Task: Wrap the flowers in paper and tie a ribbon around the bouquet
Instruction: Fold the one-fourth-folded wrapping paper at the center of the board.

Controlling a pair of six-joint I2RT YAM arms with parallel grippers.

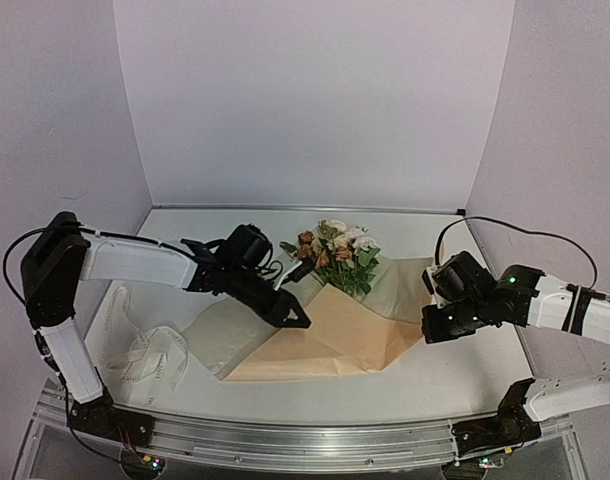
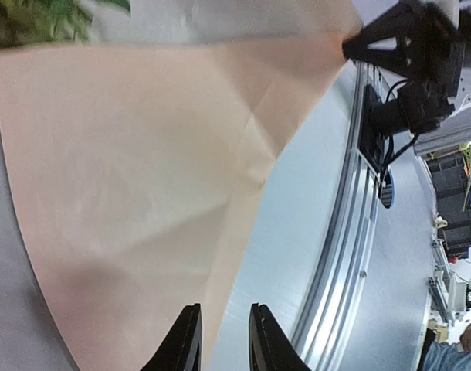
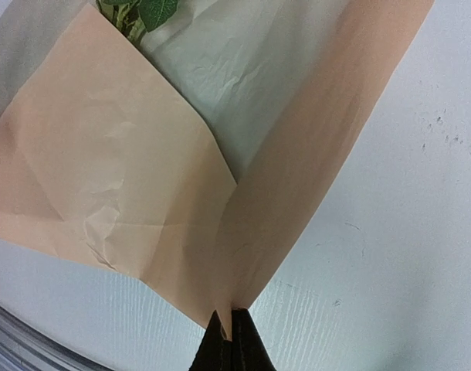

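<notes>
R gripper (image 3: pixel 229 328) tips on paper (image 3: pixel 127 178) corner

place: robot lab | evidence: enclosure walls (image 1: pixel 315 100) (pale, plain), aluminium rail (image 1: pixel 285 440)

Left black two-finger gripper (image 2: pixel 224 344): white arm reaching inward, jaws narrowly apart. Right black two-finger gripper (image 3: pixel 229 340): forearm low, jaws pressed together.

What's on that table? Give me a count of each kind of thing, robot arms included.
Bunch of flowers: 1
Sheets of paper: 2
Ribbon: 1
Robot arms: 2, one ending in the left gripper, the other in the right gripper
Total: 6
</notes>
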